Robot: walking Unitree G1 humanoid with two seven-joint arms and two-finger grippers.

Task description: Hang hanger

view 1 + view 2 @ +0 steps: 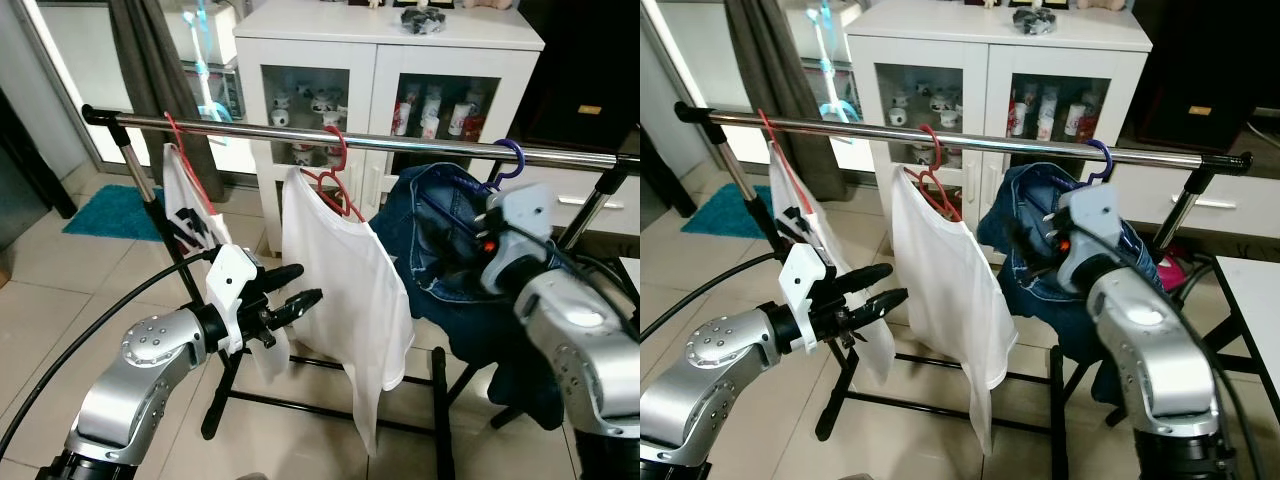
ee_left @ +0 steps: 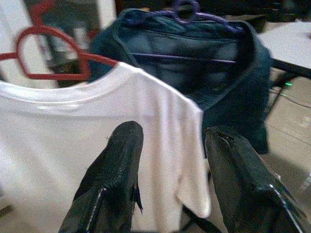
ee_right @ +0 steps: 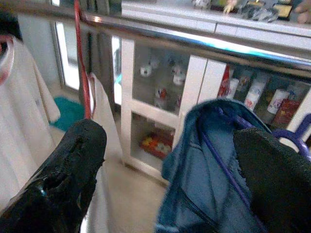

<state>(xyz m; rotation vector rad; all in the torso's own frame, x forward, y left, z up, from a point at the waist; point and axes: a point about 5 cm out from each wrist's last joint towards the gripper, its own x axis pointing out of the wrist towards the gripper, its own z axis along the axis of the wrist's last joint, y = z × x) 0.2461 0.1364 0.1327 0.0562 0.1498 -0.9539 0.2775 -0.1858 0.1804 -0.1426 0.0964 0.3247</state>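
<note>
A chrome rail [image 1: 400, 140] runs across in front of me. On it hang a red hanger [image 1: 183, 150] with a printed white shirt, a second red hanger [image 1: 338, 180] with a white T-shirt [image 1: 345, 290], and a purple hanger [image 1: 508, 160] carrying a blue denim garment [image 1: 440, 260]. My left gripper [image 1: 298, 286] is open and holds nothing, low and just left of the white T-shirt. In the right wrist view my right gripper [image 3: 170, 160] stands wide open beside the denim garment [image 3: 204, 189], under the rail [image 3: 194, 41], with the purple hanger [image 3: 291, 138] next to one finger.
A white cabinet [image 1: 390, 50] with glass doors stands behind the rack. The rack's black legs [image 1: 440, 400] spread over the tiled floor. A teal mat [image 1: 110, 210] lies at the far left, and a white table edge [image 1: 1250, 300] shows at the right.
</note>
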